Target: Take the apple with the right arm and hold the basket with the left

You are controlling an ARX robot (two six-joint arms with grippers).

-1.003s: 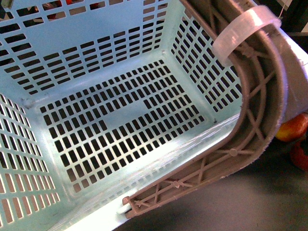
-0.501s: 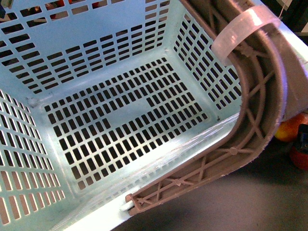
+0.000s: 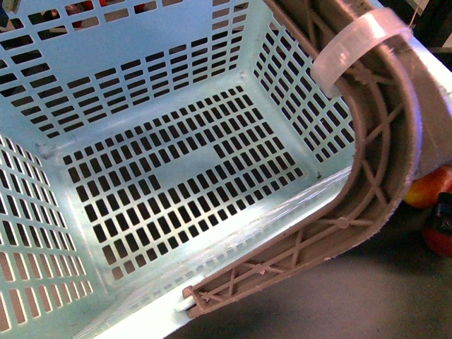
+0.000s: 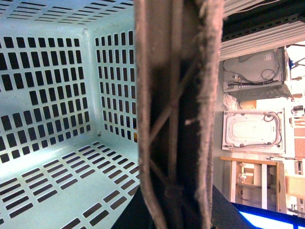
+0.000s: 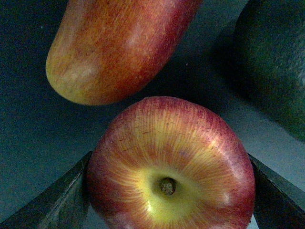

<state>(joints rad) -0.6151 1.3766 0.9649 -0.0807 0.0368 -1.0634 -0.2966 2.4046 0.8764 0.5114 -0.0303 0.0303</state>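
Note:
The pale turquoise basket [image 3: 141, 85] fills the front view, and its slotted floor holds nothing. My left gripper [image 3: 192, 300] is shut on the basket's handle. The brownish ribbed handle [image 3: 367, 191], with a white band, curves over the near right corner. In the left wrist view that handle [image 4: 176, 119] stands beside the basket wall [image 4: 47, 95]. My right gripper [image 5: 169, 200] is shut on the apple [image 5: 169, 157], seen stem-up between two dark fingers [image 5: 57, 200]. In the front view a red bit of the apple [image 3: 441, 244] shows at the right edge.
A red-and-yellow mango [image 5: 119, 47] lies just beyond the apple, and it also shows in the front view [image 3: 429, 187]. A dark green fruit [image 5: 279, 62] lies beside them on the dark table [image 3: 318, 304]. White appliances and a wooden shelf [image 4: 257, 129] stand behind.
A dark part of my right gripper has come into the front view's right edge, over the red apple. The basket has shifted slightly; the left gripper keeps its hold.

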